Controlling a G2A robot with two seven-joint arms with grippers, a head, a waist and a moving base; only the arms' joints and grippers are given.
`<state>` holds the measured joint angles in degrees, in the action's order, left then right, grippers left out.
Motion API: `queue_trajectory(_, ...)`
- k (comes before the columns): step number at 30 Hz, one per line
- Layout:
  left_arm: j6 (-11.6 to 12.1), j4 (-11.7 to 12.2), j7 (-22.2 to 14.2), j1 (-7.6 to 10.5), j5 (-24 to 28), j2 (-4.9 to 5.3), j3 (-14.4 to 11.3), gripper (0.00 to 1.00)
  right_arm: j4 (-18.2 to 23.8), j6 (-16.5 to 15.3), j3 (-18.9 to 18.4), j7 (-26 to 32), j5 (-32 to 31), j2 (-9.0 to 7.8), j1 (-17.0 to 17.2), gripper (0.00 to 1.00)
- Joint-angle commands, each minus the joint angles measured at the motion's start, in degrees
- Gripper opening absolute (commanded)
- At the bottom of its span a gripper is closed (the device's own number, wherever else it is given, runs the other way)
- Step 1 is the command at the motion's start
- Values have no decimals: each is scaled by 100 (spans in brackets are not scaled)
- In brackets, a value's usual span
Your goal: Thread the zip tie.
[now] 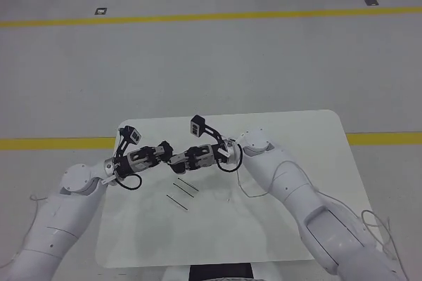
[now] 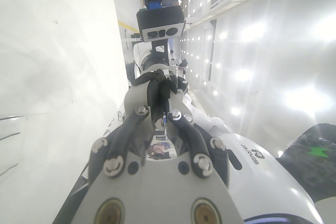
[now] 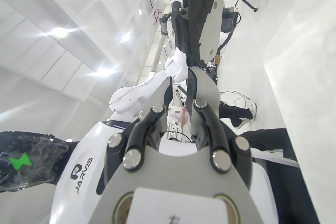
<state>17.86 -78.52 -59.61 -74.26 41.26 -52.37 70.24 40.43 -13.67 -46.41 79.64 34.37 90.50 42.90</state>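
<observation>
Both grippers meet tip to tip above the back left part of the white table (image 1: 288, 140). My right gripper (image 1: 177, 162) is partly open around a black ridged zip tie (image 3: 189, 84), whose strip runs between its fingers toward the other gripper. My left gripper (image 1: 164, 150) faces it, shut, with a dark strip of the zip tie (image 2: 157, 101) pinched between its pads. In the right wrist view the left gripper (image 3: 194, 57) almost touches the right gripper (image 3: 193, 70). In the left wrist view the right gripper (image 2: 160, 75) sits just past the left gripper (image 2: 158, 88). The exact joint between the tips is hidden.
Three spare black zip ties (image 1: 187, 185) (image 1: 176, 202) lie flat on the table just in front of the grippers, also seen as zip ties (image 2: 9, 135) at the table's surface. The table's right half and front are bare.
</observation>
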Motion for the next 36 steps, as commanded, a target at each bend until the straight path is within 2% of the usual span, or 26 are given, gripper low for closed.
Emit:
queue_trajectory(1,-3,1,-2,-5,6,-2,5,0,-31,-4,25,0,23,5,-13,14)
queue_trajectory(9,-76,34,13,-13,88,-13,35,0,-128,-52,70,0,99,16,-26,20)
queue_trajectory(21,-116,33,77,-22,69,-30,59,0,-183,-56,141,0,32,20,14,19)
queue_trajectory(36,-127,39,40,-20,45,-51,61,0,-288,-134,281,-70,-36,147,-47,20)
